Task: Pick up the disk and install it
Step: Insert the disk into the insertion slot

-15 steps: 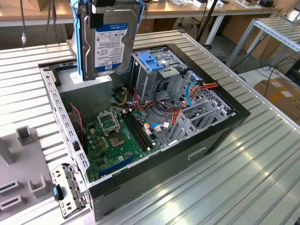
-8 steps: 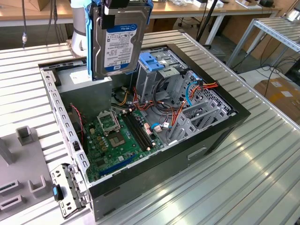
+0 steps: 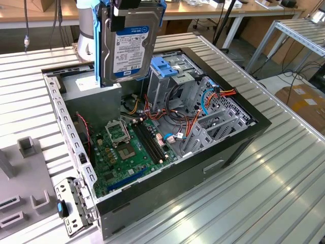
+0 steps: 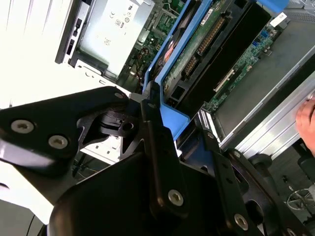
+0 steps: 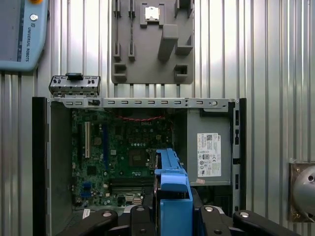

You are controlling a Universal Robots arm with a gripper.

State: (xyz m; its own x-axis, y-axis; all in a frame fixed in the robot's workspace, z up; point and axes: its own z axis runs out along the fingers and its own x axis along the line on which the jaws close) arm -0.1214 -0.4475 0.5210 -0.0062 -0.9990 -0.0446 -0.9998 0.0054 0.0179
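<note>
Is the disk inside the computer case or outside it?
Outside. The disk hangs upright in the gripper above the open case, its label facing the exterior view.

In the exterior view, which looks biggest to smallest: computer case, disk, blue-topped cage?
1. computer case, clearly largest.
2 and 3. disk and blue-topped cage: they look close, and the disk hangs raised, perhaps nearer the camera, so unranked.

Disk (image 3: 129, 48) grey, white label with blue band, blue rails; motherboard (image 3: 122, 152) green; case (image 3: 162, 195) black; table (image 3: 264, 188) ribbed silver; cables (image 3: 223, 93) red and orange; fixture (image 5: 147, 64) plain grey.
</note>
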